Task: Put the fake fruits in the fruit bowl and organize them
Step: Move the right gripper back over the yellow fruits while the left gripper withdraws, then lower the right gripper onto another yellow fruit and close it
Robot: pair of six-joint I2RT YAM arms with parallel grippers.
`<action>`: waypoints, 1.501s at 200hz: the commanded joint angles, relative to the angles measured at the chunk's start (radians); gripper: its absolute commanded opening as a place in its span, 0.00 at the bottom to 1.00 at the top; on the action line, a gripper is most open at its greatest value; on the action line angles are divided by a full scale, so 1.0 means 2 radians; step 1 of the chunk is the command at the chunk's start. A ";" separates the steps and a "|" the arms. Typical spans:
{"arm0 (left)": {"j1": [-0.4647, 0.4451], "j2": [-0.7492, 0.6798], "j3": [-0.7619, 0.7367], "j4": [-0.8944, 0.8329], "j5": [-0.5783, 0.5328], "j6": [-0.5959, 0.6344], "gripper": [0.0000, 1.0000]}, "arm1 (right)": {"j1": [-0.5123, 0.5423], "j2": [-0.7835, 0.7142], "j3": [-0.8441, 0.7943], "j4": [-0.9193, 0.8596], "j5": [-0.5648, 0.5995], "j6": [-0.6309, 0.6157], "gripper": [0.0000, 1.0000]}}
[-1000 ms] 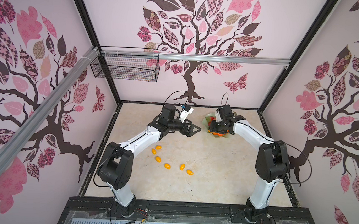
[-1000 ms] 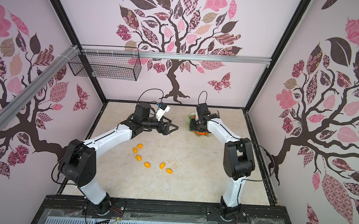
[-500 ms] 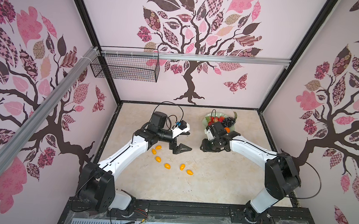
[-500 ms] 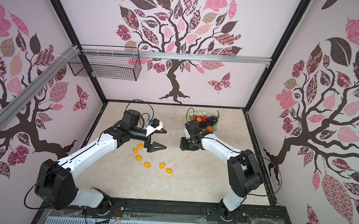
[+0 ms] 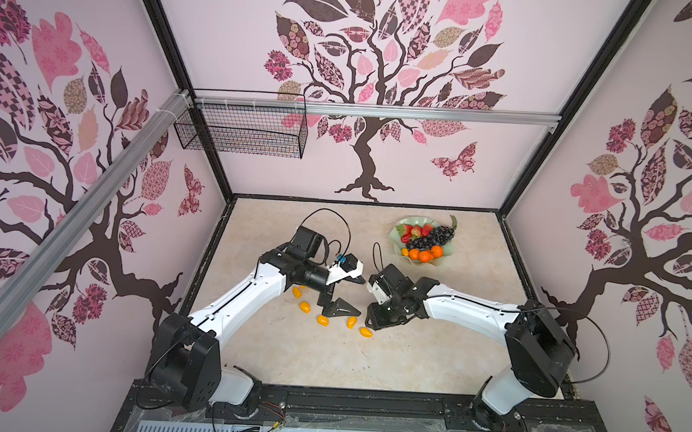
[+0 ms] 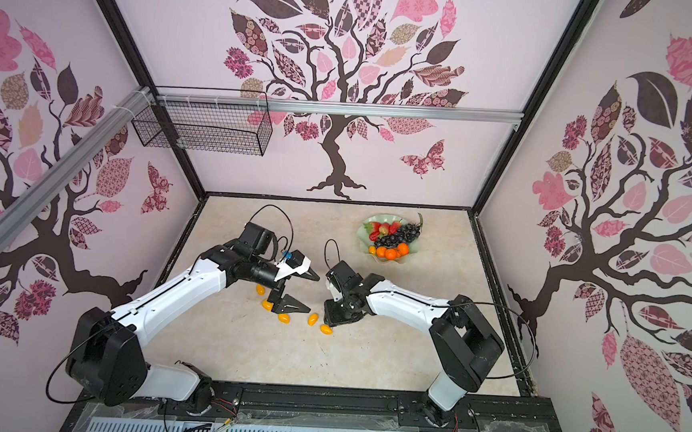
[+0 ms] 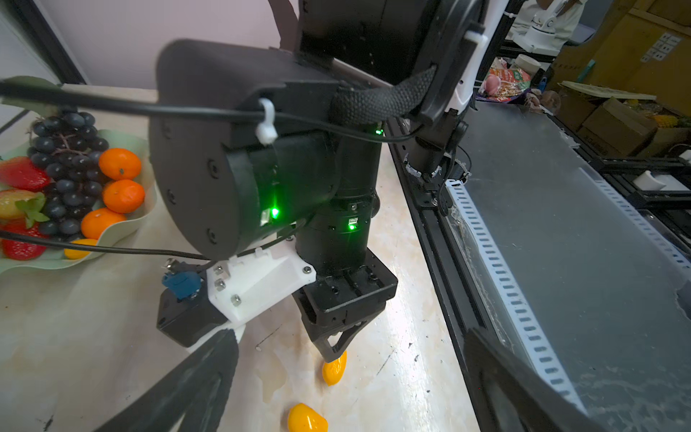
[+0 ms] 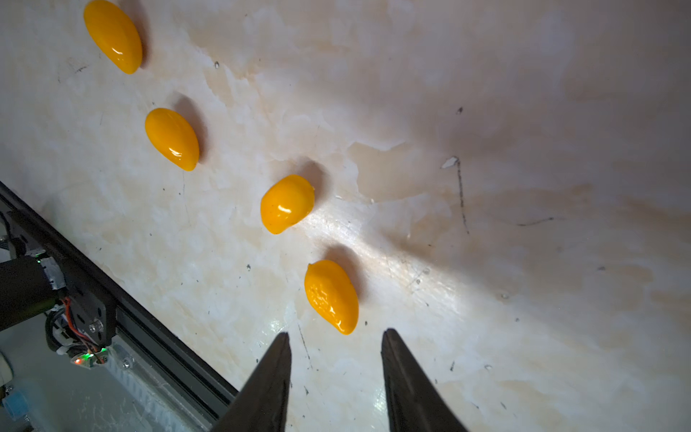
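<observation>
Table (image 5: 409,355) marbled beige. Left gripper (image 5: 361,297) spread wide, empty, hovering over the kumquat line, facing right gripper (image 8: 336,333). Right gripper partly spread, nothing between jaws, tips pointing down just short of nearest kumquat (image 8: 331,295). Bowl (image 5: 415,220) well apart from both grippers, nearer the right one, holds grapes (image 5: 432,237), tangerines (image 5: 425,255), strawberries (image 5: 412,231). Six kumquats (image 5: 323,319) loose on table, curved line running from right gripper's tips to under left gripper

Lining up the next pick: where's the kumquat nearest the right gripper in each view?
In a top view: kumquat, right end of the row.
In a top view: kumquat, same end.
Left wrist: kumquat at the tips of the right gripper.
Right wrist: kumquat just ahead of the open gripper.
Shared landmark: right gripper.
</observation>
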 commanded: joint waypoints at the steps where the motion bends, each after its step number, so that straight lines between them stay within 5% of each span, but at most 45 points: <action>1: -0.002 0.002 0.000 -0.034 0.006 0.037 0.99 | 0.007 0.021 0.009 -0.011 -0.011 0.000 0.43; 300: 0.010 0.014 0.009 -0.032 0.024 0.041 0.99 | 0.030 0.106 0.041 -0.033 0.014 -0.008 0.38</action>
